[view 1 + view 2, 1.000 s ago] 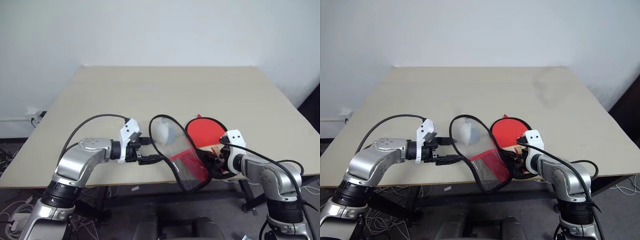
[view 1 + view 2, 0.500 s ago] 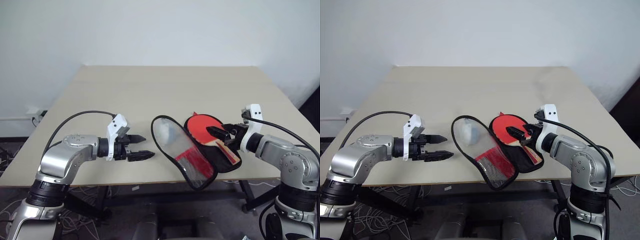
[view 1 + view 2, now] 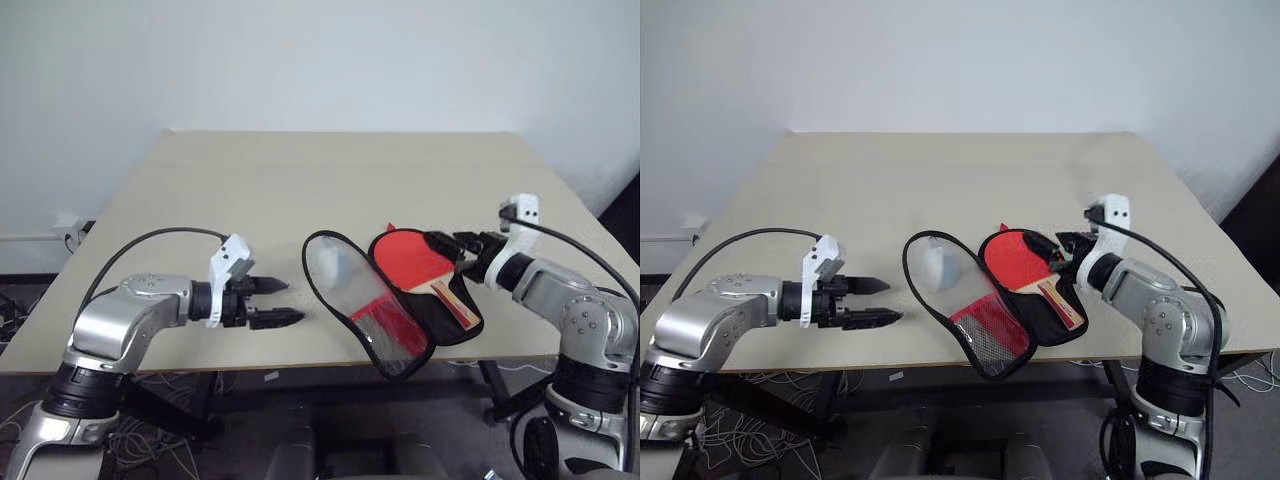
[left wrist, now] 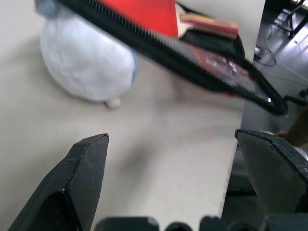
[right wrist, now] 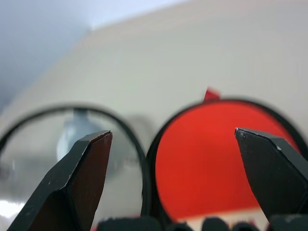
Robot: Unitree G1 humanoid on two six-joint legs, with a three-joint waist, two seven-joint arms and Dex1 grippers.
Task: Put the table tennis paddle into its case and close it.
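The case (image 3: 443, 318) lies open at the table's front edge, its black half to the right and its clear and mesh flap (image 3: 362, 305) spread to the left. The table tennis paddle (image 3: 408, 260) rests red face up in the black half, handle (image 3: 451, 302) toward the front edge. My left gripper (image 3: 293, 301) hovers open to the left of the flap, apart from it. My right gripper (image 3: 445, 243) is open just above the paddle's right rim, holding nothing. In the right wrist view the paddle's red face (image 5: 216, 159) lies between the open fingers.
A whitish round thing (image 3: 937, 265) shows through the clear flap, and it also appears in the left wrist view (image 4: 84, 62). The flap's front corner hangs over the table's (image 3: 300, 180) front edge. Cables lie on the floor below.
My right gripper has left the paddle's handle and risen over the paddle's right rim. My left gripper has drawn back left from the flap's rim. The flap has dropped flatter.
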